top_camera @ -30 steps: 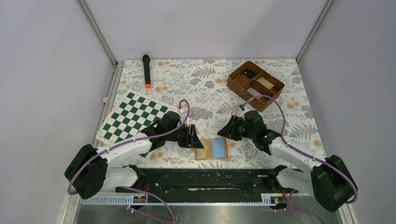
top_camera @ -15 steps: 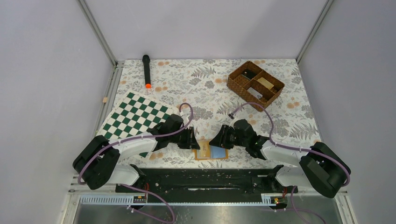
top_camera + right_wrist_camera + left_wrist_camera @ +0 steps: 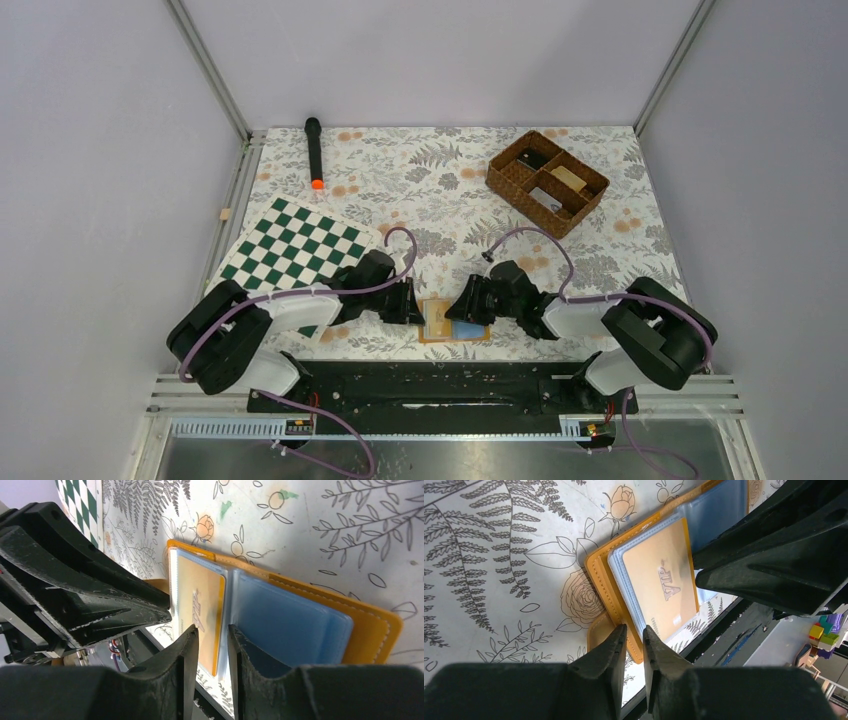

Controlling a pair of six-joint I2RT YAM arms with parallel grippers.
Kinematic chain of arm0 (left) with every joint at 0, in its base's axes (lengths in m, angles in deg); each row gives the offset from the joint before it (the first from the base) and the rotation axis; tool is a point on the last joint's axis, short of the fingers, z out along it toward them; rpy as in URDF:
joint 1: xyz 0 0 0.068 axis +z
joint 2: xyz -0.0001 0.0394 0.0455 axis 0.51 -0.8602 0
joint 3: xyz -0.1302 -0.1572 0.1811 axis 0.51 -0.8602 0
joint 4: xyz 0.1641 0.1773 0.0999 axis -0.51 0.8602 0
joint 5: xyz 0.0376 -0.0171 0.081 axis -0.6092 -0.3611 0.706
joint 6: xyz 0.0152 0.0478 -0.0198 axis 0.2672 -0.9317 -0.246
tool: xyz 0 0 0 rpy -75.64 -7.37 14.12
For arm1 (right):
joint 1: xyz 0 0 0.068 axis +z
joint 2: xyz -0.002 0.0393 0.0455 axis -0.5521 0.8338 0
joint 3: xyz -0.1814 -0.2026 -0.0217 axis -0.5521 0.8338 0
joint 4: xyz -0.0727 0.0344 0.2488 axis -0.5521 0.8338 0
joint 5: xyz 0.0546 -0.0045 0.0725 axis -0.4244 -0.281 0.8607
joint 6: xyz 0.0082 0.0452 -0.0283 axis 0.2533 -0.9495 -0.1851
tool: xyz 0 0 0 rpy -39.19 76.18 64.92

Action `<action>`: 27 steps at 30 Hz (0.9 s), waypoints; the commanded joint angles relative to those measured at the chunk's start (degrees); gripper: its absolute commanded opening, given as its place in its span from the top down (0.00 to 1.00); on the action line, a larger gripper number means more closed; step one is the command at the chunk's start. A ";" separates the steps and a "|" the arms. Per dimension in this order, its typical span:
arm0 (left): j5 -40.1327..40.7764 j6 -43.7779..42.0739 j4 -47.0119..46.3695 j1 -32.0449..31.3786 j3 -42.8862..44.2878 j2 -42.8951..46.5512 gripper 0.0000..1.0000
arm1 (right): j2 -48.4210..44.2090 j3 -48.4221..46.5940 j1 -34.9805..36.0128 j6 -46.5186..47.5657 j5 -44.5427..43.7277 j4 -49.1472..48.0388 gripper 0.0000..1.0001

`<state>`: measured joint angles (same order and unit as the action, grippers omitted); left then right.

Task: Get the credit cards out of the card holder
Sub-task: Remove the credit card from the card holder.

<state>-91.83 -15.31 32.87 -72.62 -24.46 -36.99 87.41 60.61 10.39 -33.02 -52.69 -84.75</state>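
Left gripper (image 3: 634, 641) has narrowed at the orange leather card holder (image 3: 600, 575)'s edge; grip unclear. Right gripper (image 3: 212, 631), slightly parted, straddles the beige printed card (image 3: 202, 587), not yet pulled.

Top view: card holder (image 3: 440, 325) mostly in view between the left tool (image 3: 418, 312) and right tool (image 3: 452, 310), only its upper right part covered by the right tool; contents of the wicker basket (image 3: 515, 200) too small to identify. Left wrist view: the right tool's dark body hides much of the light blue card (image 3: 719, 510), and the holder's near corner runs under the left fingertips (pinched or merely straddled, cannot tell). Right wrist view: near ends of the beige card (image 3: 200, 595) and the blue one vanish behind the right fingers, grip likewise unclear.
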 commanded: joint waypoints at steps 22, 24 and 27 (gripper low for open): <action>-0.34 -1.13 -3.47 -0.17 -1.79 -1.03 0.96 | 2.99 1.19 1.36 -1.92 0.59 -7.93 0.65; -0.64 -1.14 -3.48 -0.17 -1.63 -1.29 0.97 | 3.70 1.85 1.36 -3.48 2.28 -11.12 0.65; -0.94 -1.12 -3.44 -0.23 -1.61 -1.46 0.99 | 4.82 3.44 1.36 -6.83 3.89 -17.94 0.66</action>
<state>-92.07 -15.40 31.03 -72.62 -25.42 -37.52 90.68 62.31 11.02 -35.84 -51.92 -93.53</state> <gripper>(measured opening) 0.026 0.348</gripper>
